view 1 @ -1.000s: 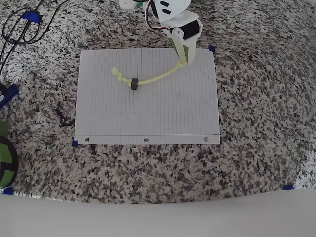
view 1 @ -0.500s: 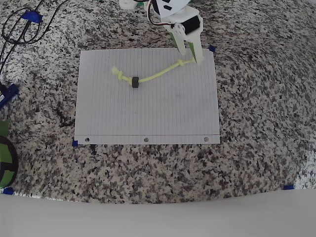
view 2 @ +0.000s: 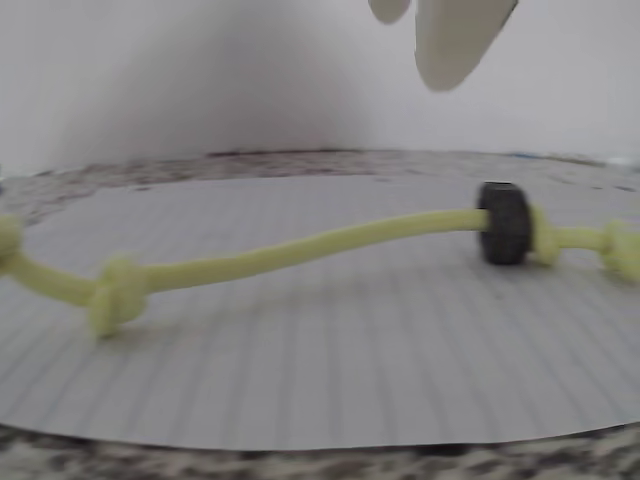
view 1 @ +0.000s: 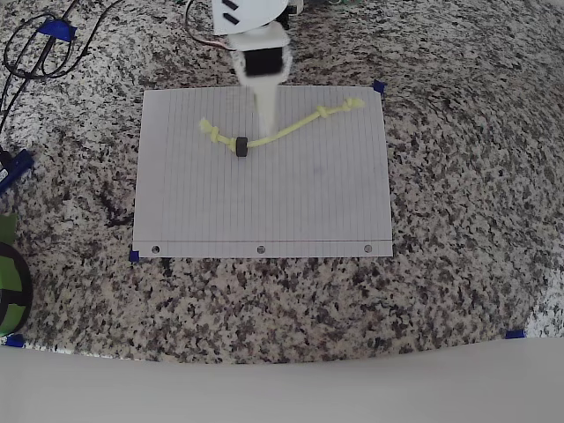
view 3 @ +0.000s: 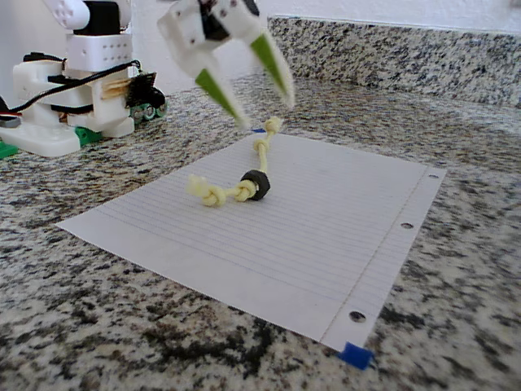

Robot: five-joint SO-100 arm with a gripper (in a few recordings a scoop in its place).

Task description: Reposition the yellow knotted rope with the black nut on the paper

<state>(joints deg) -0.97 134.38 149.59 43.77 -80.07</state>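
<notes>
1. The gripper (view 3: 248, 77), fingers apart and empty, hovers above the yellow knotted rope (view 1: 282, 130).
2. Rope lies across the far half of the paper (view 1: 264, 203), black nut (view 1: 240, 147) near its left knot.
3. Descend straddling the cord right of the nut, then pinch.

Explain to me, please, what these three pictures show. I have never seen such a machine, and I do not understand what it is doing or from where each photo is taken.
The machine is a small robot arm on a granite counter. Its grasping part, the tool, has two fingers, like tongs.

One picture looks straight down from above. One comes from a small camera on the arm's wrist, close to the surface. One comes from a camera standing at the side.

On the counter lies a sheet of lined paper with three punched holes along one edge. On the paper lies a thin yellow knotted rope with a small black nut threaded on it, near one end.

The tool holds nothing. In the side picture its fingers are spread open and hang in the air above the rope, not touching it.
</notes>
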